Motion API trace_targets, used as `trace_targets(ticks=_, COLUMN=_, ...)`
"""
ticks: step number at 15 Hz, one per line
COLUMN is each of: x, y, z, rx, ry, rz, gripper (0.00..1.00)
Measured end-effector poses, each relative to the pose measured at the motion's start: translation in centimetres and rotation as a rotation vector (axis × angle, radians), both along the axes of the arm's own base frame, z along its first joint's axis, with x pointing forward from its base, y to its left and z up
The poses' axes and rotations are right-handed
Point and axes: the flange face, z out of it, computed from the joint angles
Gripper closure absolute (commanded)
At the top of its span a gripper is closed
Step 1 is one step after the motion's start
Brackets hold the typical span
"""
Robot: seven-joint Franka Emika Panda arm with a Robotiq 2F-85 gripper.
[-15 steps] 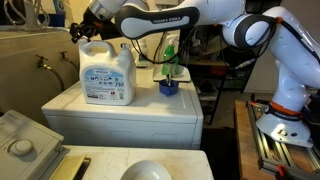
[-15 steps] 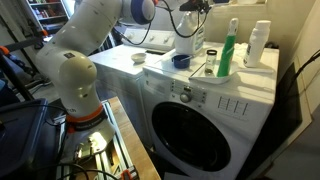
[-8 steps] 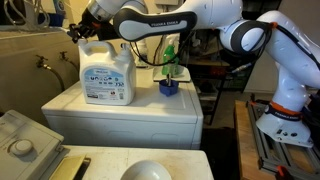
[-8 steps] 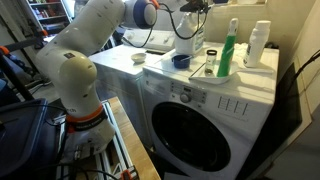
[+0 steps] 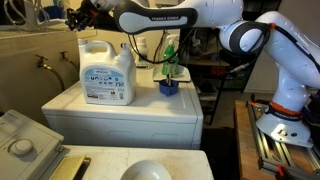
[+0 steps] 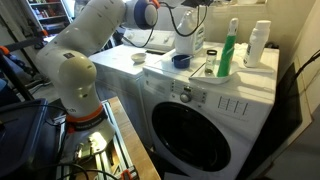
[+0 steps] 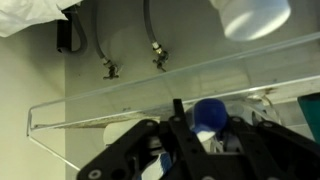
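A large white detergent jug [image 5: 107,72] with a blue label stands on the white washing machine [image 5: 120,112]; it also shows in an exterior view [image 6: 187,38]. My gripper [image 5: 82,17] hangs up beyond the jug's top far corner, clear of it. In the wrist view the gripper [image 7: 203,114] has its black fingers closed on either side of a blue cap [image 7: 210,108]. In an exterior view my gripper [image 6: 189,6] is at the top edge, near the jug.
A blue cup [image 5: 170,87] and a green bottle [image 5: 170,55] stand on the washer beside the jug. In an exterior view a green bottle [image 6: 231,50] and a white bottle [image 6: 259,44] stand near the wall. Hoses and taps [image 7: 108,68] hang behind.
My gripper has risen up and away from the top of the jug. The jug has stayed in place.
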Motion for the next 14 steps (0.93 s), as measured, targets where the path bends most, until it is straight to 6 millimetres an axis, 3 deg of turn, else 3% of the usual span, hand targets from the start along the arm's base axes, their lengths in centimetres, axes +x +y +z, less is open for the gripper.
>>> trace_targets(ticks=8, x=-1.4, y=-3.8, z=8.2, rx=-0.016, ry=-0.086, rz=0.014, gripper=0.89)
trace_targets(ticks=14, x=-4.2, y=-5.0, z=12.3, rx=-0.138, ry=0.081, rz=0.114, gripper=0.89)
